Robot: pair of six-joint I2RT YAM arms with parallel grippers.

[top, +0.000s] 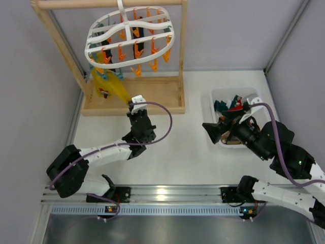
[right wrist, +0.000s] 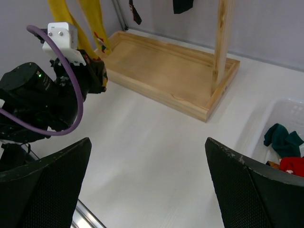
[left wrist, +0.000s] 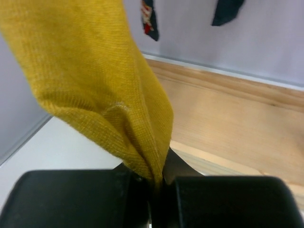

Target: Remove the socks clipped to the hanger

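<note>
1. The left claw [left wrist: 156,185] is clenched on the lower end of a mustard yellow sock [left wrist: 95,71]. The fabric is pinched between the two black fingers. It sits over the middle of the near edge of the wooden frame [top: 137,96].
2. That sock runs up and to the left from the claw toward the left side of the hanger [top: 131,31]. A second yellow strip [right wrist: 59,12] hangs just beside it.
3. The hanger hangs from the frame's top bar, with orange and teal clips [top: 122,51] dangling below the white ring.
4. Two dark socks [left wrist: 149,19] are clipped further right and hang free above the frame's base.
5. A white bin [top: 233,90] stands on the desk [top: 183,157], right of the frame. It holds teal fabric [right wrist: 283,140] and red fabric [right wrist: 292,165].
6. The right claw [right wrist: 148,185] is released with its fingers spread wide. It hovers at the bin's near left corner and holds nothing.
</note>
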